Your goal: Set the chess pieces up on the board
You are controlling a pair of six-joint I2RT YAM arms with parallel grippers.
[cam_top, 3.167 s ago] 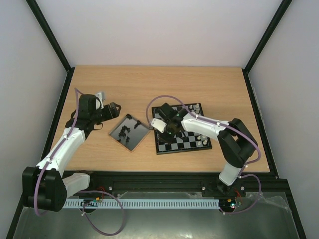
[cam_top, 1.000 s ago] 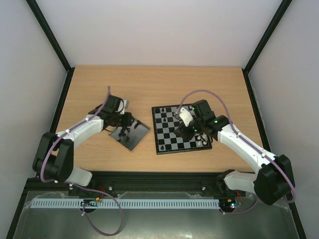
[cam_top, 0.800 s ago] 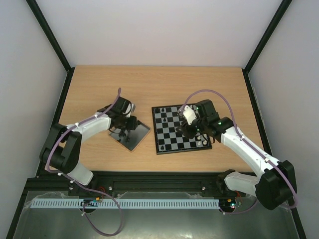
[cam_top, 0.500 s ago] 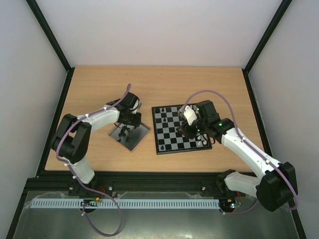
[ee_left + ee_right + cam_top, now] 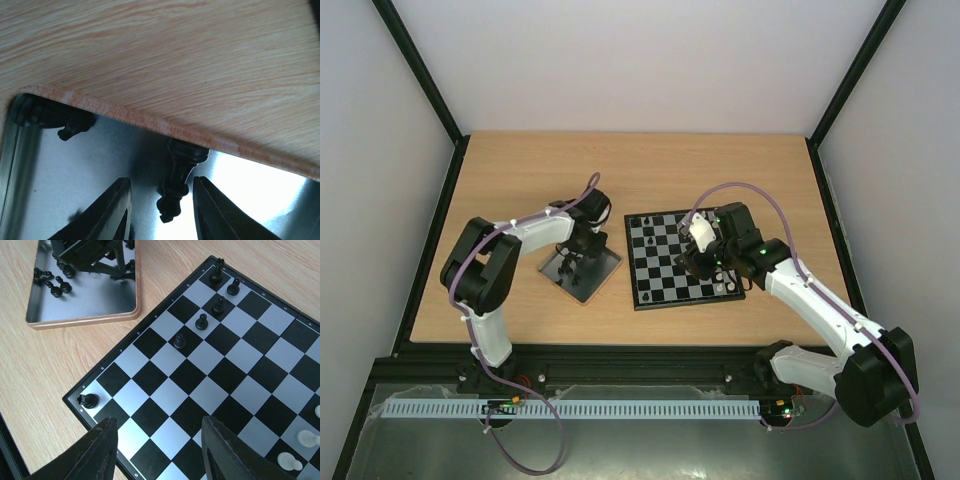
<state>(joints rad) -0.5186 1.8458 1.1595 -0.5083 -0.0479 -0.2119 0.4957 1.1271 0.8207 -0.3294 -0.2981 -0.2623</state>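
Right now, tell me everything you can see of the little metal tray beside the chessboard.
The tray is a shallow tin with a shiny silver floor, rounded corners and a tan rim. It lies flat on the wooden table, left of the board, apart from it and turned at an angle. A few loose black pieces sit inside. The left gripper reaches into it, its open fingers either side of one black piece.

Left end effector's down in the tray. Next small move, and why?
Probably close the left end effector on the black piece: it sits between the fingers in the tray, with a gap showing beside it, so it looks not yet gripped.
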